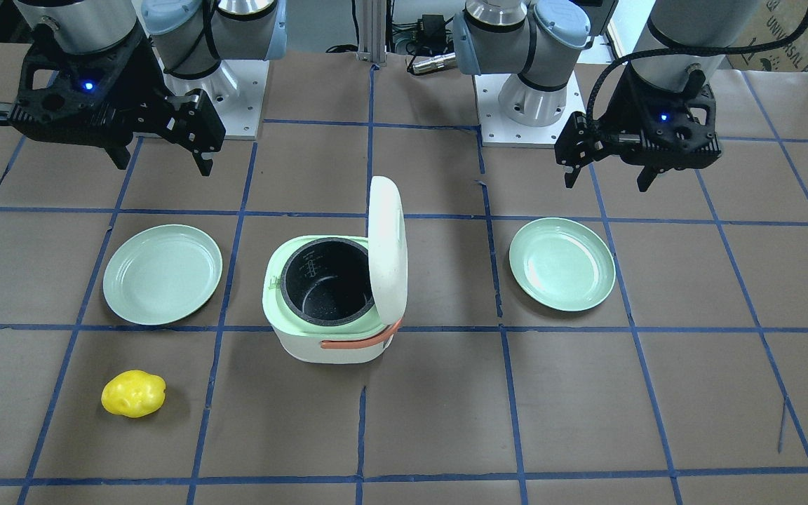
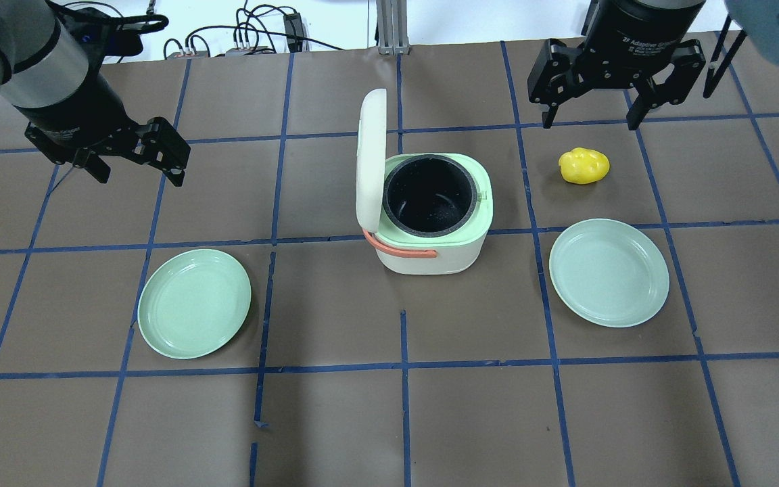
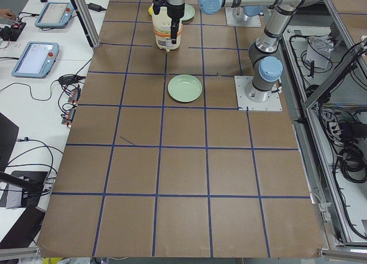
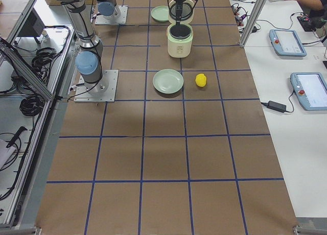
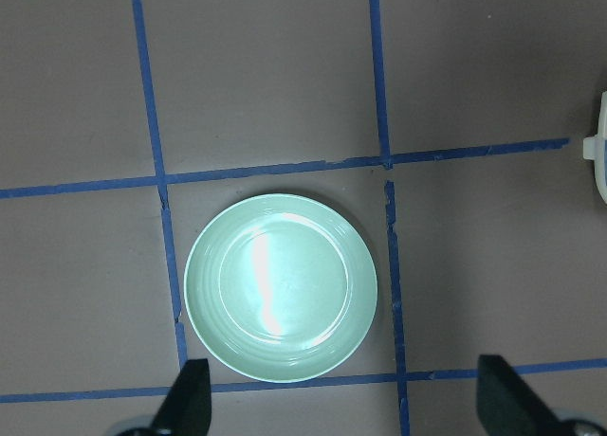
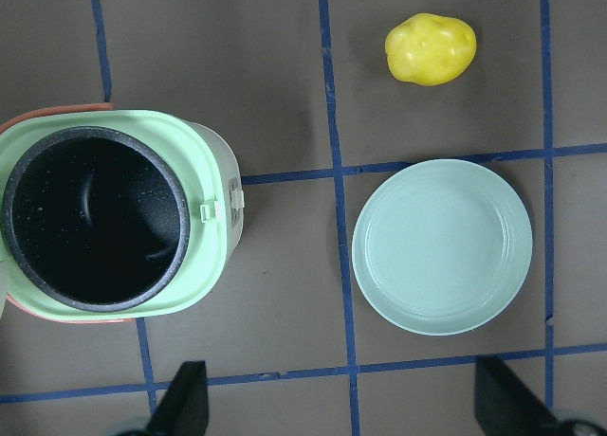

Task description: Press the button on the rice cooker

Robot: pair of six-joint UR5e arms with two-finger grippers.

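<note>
Standing near the middle of the worktop, the rice cooker has its lid raised upright on the side toward the robot's left; the black inner pot is open to view; the orange handle lies against the face turned to the robot's edge; a small tab juts from the green rim on the robot's right. One green plate lies toward the left edge, another plate toward the right edge, both well apart from the cooker. A yellow lump sits beyond the right plate, nearer the operators' edge. The left gripper hangs above the worktop toward the left edge, jaws apart; the right gripper hangs high above the worktop on the right, jaws apart too; neither touches the cooker.
</note>
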